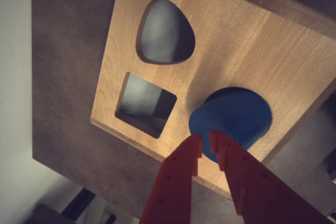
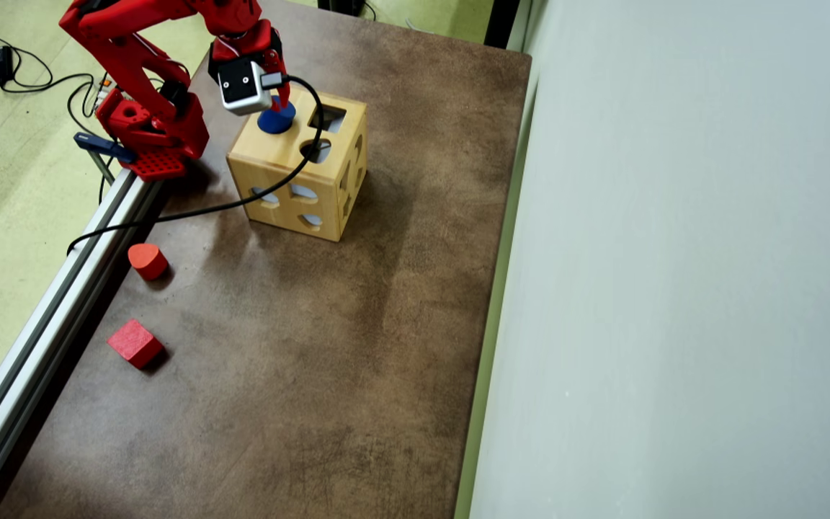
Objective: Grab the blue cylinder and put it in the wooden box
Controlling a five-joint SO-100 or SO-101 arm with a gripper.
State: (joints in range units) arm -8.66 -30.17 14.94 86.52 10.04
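We see the red arm folded over the top of the wooden box (image 2: 298, 164), its wrist pointing down. In the wrist view, the gripper (image 1: 206, 139) shows its two red fingers (image 1: 181, 171) narrowly parted, tips at the near rim of the blue cylinder (image 1: 233, 119); we cannot tell whether they press it. The one blue cylinder sits tilted in the round hole of the box's top face, directly under the tips, part of it above the wood. Beyond it in that view we count two more openings in that face: one square, one rounded. Far from the gripper, in the overhead view, lie two red pieces on the brown table (image 2: 300, 360): one red rounded block (image 2: 147, 259) and one red cube (image 2: 134, 343).
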